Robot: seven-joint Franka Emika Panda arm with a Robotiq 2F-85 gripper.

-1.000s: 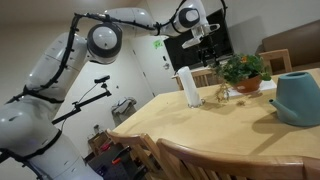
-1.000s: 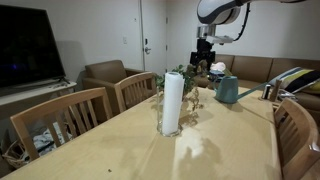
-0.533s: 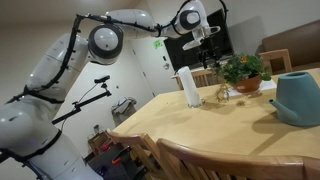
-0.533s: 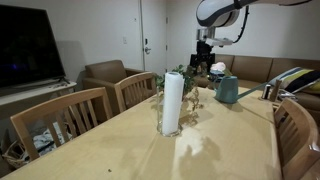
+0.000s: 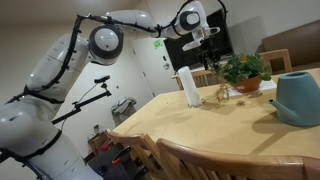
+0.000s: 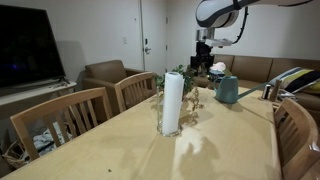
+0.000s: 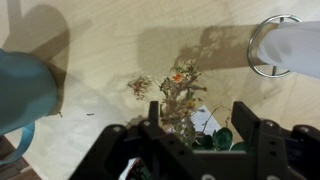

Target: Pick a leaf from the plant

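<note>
The plant point(image 5: 243, 68) is a small bush of dark green leaves in a low orange-brown pot point(image 5: 247, 86) on the wooden table. In an exterior view it shows partly behind the white cylinder point(image 6: 189, 82). My gripper point(image 5: 203, 33) hangs in the air above and beside the plant, apart from it, as an exterior view point(image 6: 205, 56) also shows. In the wrist view the gripper point(image 7: 200, 122) is open and empty. A few dark green leaves point(image 7: 214, 138) and a dry brownish sprig point(image 7: 179, 90) lie between and below its fingers.
A tall white cylinder point(image 5: 188, 87) point(image 6: 172, 103) point(image 7: 290, 44) stands on the table point(image 5: 200, 125) near the plant. A teal-blue watering can point(image 5: 299, 97) point(image 6: 228, 90) point(image 7: 25, 85) stands on the plant's other side. Wooden chairs point(image 6: 72, 118) line the table edges.
</note>
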